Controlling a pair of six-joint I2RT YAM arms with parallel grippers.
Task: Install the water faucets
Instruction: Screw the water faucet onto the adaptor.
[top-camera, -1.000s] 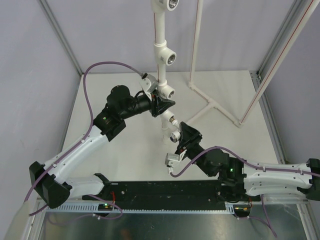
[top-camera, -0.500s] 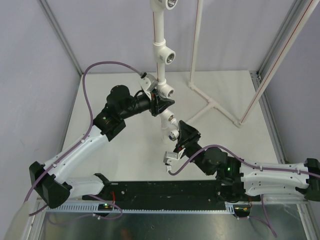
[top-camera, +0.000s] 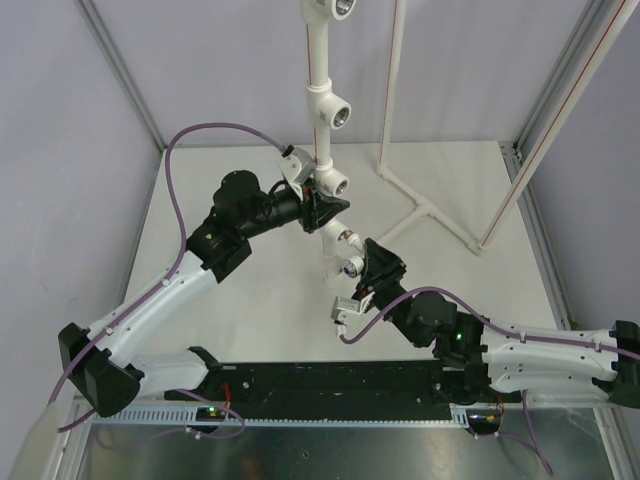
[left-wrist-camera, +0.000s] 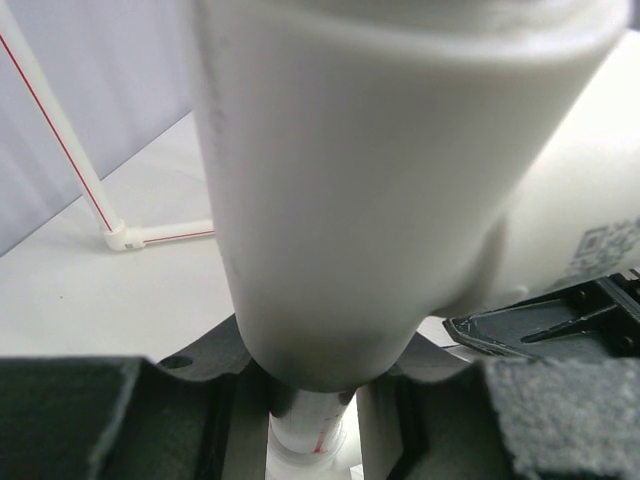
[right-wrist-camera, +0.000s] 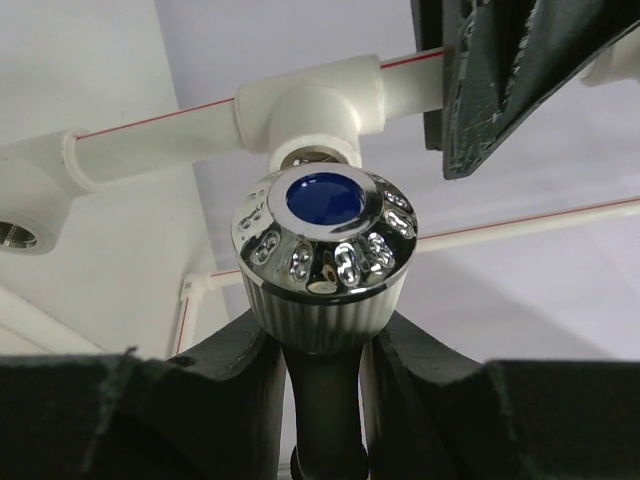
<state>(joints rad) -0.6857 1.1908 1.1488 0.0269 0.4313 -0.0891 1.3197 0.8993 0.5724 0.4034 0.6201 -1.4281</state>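
Two tight grips: left jaws on smooth white pipe (left-wrist-camera: 350, 200), right jaws on ribbed chrome blue-centred faucet (right-wrist-camera: 322, 250).

The worktop (top-camera: 255, 300) is a plain white, matt rectangle, fenced by bare metal posts at its far corners and ending at its near edge in a black rail (top-camera: 330, 380) to which both arm bases are bolted. On its far right part the foot of a thin pipe frame (top-camera: 425, 208) lies flat: slim white tubes with a red stripe, joined in a tee, with an upright tube rising from each end. A thicker pipe column (top-camera: 318, 60) stands up from the middle, and its foot shows on the surface between the arms.
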